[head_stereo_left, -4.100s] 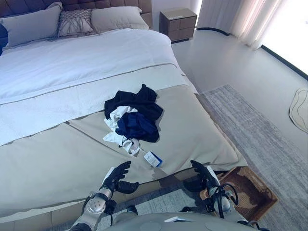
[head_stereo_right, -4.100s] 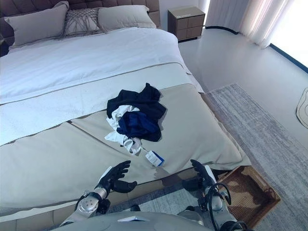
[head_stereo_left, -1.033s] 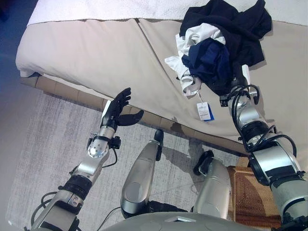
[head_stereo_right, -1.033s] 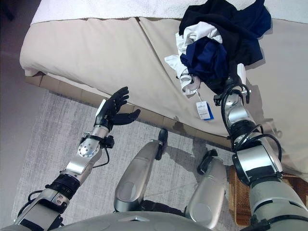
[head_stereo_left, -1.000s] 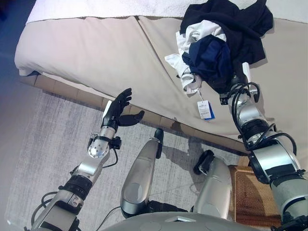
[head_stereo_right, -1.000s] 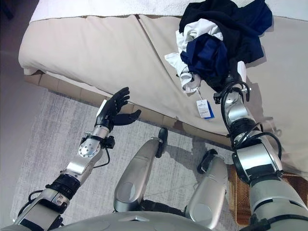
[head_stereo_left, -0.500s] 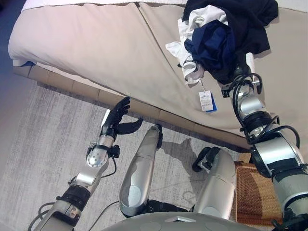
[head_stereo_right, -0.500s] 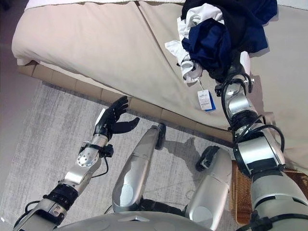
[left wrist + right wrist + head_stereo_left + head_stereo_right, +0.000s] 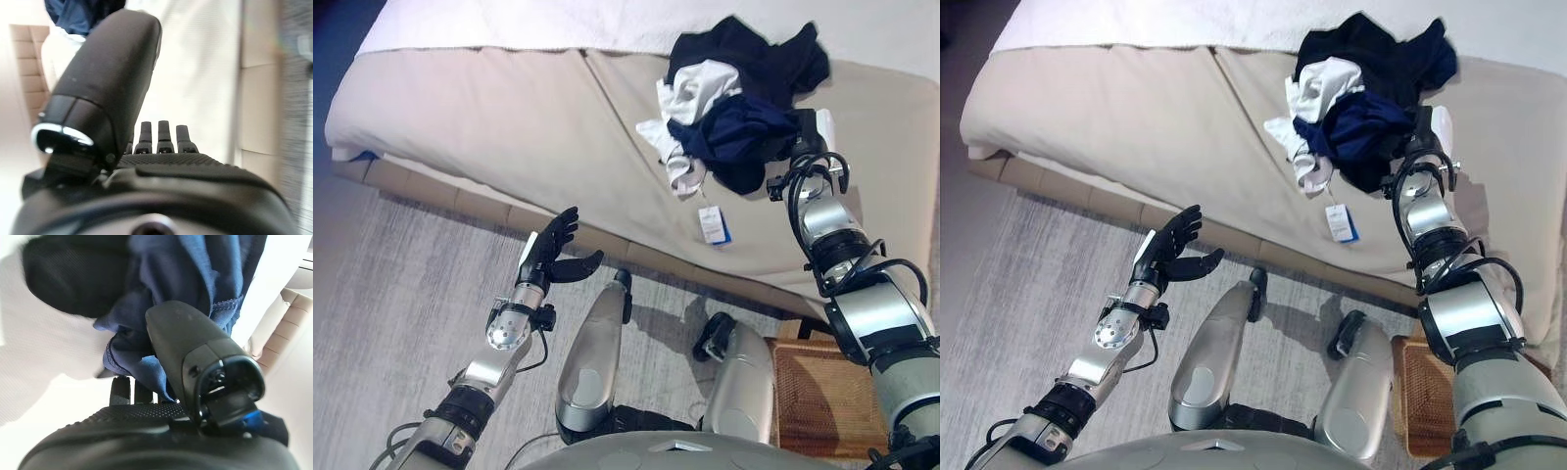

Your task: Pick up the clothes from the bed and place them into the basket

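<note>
Bright even daylight; soft shadows on rug; wrist views blurred at close range

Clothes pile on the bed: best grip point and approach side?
Take the clothes pile at its navy bunch nearest the bed edge, coming from the robot's right, where the right hand already has cloth round its thumb. The bunched folds there stand proud and give bulk to close on. The left hand is open, off the bed.

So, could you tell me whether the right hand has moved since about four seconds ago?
Yes. It hung beyond the foot edge of the bed then; now the right hand is up on it, against the clothes pile.
</note>
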{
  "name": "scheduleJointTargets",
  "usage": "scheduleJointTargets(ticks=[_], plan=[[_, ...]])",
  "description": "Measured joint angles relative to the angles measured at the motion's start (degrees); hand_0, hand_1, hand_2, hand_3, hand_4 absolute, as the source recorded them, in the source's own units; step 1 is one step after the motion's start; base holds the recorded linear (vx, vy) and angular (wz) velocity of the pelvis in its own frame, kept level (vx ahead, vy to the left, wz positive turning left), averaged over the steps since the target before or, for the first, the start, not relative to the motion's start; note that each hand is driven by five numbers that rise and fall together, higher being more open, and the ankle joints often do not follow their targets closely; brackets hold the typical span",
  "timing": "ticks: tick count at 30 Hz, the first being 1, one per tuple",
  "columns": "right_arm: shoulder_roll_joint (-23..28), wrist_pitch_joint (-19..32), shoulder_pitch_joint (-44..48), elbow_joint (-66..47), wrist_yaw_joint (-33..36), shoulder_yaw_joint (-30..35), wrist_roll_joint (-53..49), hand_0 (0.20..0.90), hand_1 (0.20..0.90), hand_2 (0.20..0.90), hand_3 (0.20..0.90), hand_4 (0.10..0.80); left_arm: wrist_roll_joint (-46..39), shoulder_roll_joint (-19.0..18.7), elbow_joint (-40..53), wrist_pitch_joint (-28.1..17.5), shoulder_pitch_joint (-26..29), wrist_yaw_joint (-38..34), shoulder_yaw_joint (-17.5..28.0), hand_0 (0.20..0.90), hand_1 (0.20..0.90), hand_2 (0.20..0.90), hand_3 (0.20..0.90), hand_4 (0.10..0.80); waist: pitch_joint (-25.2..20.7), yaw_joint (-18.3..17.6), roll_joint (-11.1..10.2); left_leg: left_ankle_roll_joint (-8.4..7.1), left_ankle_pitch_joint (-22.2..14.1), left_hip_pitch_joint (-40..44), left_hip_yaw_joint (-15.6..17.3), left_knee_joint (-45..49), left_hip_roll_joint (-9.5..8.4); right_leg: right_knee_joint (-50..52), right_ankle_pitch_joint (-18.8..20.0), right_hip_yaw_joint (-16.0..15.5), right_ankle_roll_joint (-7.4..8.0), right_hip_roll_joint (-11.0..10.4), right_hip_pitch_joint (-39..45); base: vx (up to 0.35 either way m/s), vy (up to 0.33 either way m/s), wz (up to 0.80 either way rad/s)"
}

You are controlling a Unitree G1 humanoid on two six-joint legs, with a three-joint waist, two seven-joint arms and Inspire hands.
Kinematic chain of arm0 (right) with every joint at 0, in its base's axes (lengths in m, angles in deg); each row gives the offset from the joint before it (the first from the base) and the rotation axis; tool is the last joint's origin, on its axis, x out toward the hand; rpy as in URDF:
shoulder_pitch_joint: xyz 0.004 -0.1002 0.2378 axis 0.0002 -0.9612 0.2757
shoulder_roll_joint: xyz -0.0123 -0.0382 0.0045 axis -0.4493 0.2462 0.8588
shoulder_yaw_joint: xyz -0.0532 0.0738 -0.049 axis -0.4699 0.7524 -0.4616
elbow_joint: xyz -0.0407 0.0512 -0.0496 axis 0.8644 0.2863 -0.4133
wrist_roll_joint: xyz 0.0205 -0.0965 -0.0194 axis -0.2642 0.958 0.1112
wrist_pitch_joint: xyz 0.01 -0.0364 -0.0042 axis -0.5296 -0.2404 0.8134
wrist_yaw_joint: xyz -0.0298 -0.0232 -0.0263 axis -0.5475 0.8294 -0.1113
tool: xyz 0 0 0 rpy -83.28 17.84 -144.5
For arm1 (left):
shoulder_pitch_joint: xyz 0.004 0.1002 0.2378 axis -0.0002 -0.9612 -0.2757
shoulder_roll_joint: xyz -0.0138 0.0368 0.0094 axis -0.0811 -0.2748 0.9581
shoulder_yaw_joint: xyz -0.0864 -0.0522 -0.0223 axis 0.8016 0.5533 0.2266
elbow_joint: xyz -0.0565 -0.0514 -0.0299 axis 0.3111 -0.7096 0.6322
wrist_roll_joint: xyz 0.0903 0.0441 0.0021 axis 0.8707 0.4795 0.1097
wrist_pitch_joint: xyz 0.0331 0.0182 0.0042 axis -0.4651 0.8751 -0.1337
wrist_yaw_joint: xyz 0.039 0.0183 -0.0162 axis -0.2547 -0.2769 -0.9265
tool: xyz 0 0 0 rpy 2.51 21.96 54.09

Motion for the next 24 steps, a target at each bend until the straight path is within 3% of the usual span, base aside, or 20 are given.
scheduleJointTargets(ticks=[7,12,19,24], plan=[[3.75,-0.13,0.09,-2.55,-3.46,0.18,-1.05,0.300,0.300,0.300,0.200,0.100,0.01,-0.41,0.19,2.96,2.13,-0.05,0.51,0.900,0.900,0.900,0.900,0.800,-0.47,-0.36,-0.56,-0.83,2.53,14.06,1.63,-12.54,1.00,-12.40,3.92,-1.68,1.89,2.78,13.21,0.080,-0.021,-0.11],[5.77,-0.15,0.08,-3.31,-4.84,1.36,-4.89,0.300,0.300,0.300,0.200,0.100,0.03,-1.04,0.14,5.07,2.10,0.08,0.74,0.900,0.900,0.900,0.900,0.800,-5.18,-1.76,-3.30,-0.54,5.08,19.94,2.83,-20.28,1.06,-21.12,6.27,-2.78,2.37,4.36,19.43,0.064,-0.014,-0.03],[6.78,-0.15,0.00,-3.75,-5.64,2.89,-7.44,0.300,0.300,0.300,0.200,0.100,0.05,-1.05,0.02,6.01,0.91,0.68,0.65,0.900,0.900,0.900,0.900,0.800,-12.82,-3.32,-4.21,-0.53,5.61,23.52,3.61,-26.30,0.82,-32.82,10.41,-3.21,3.69,6.15,25.30,-0.010,-0.004,-0.03],[7.40,0.02,-0.02,-3.75,-5.62,2.90,-9.20,0.300,0.300,0.300,0.200,0.100,0.09,-1.15,-0.18,7.39,0.41,1.05,0.61,0.900,0.900,0.900,0.900,0.800,-14.75,-3.92,-4.45,-0.39,5.72,25.71,4.25,-28.38,0.90,-36.42,12.58,-3.24,3.47,6.70,27.91,-0.040,-0.017,-0.03]])
